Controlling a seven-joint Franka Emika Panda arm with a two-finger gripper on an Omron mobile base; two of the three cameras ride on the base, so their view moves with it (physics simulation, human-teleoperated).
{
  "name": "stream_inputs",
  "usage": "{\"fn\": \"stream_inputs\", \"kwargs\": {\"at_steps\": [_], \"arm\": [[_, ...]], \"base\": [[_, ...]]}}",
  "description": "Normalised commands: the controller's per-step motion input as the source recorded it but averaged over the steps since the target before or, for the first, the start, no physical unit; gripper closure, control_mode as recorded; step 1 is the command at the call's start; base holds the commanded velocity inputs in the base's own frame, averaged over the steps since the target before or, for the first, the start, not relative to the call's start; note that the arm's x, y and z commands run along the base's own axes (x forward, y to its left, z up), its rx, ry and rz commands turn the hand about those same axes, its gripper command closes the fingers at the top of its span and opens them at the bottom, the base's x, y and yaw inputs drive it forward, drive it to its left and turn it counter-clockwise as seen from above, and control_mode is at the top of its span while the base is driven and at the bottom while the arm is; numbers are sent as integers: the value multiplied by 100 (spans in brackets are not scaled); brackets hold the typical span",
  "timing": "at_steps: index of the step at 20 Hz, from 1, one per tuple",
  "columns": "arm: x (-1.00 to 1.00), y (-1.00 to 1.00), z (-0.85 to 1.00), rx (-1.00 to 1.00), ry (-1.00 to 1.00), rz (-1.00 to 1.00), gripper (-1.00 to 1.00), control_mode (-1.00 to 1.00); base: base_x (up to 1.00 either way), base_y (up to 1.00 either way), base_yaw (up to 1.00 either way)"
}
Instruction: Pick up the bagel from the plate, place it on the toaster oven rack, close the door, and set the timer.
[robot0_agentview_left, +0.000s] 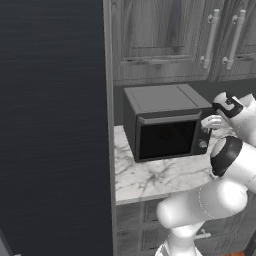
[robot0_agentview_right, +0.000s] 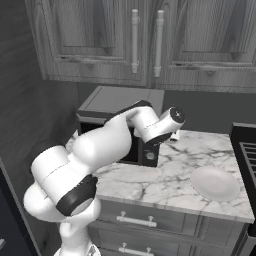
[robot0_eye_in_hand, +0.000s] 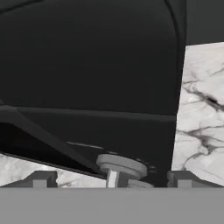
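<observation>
As the left base view showed, the oven (robot0_agentview_left: 167, 122) sat on the counter (robot0_agentview_left: 160, 177) with its door (robot0_agentview_left: 166, 138) shut; the gripper (robot0_agentview_left: 207, 124) hovered at the control panel beside the knob (robot0_agentview_left: 202, 144); loading and closing appeared done. Seen from the right base view, the plate (robot0_agentview_right: 216, 183) lay bare well apart from the oven, so the bagel was judged to be inside, though hidden. Through the hand view, the fingertips (robot0_eye_in_hand: 40, 179) stood wide apart, holding nothing, straddling the knob (robot0_eye_in_hand: 121, 166); only setting the timer seemed left.
</observation>
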Motion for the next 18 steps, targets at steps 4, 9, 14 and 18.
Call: {"fn": "stream_inputs", "kwargs": {"at_steps": [4,9,14,18], "arm": [[10,-1,-28,-3,8,0,-100,-100],[13,0,-23,-2,5,0,-100,-100],[12,0,-11,-1,1,0,-100,-100],[12,0,-4,0,0,0,-100,-100]], "base": [[0,0,0],[0,0,0],[0,0,0],[0,0,0]]}}
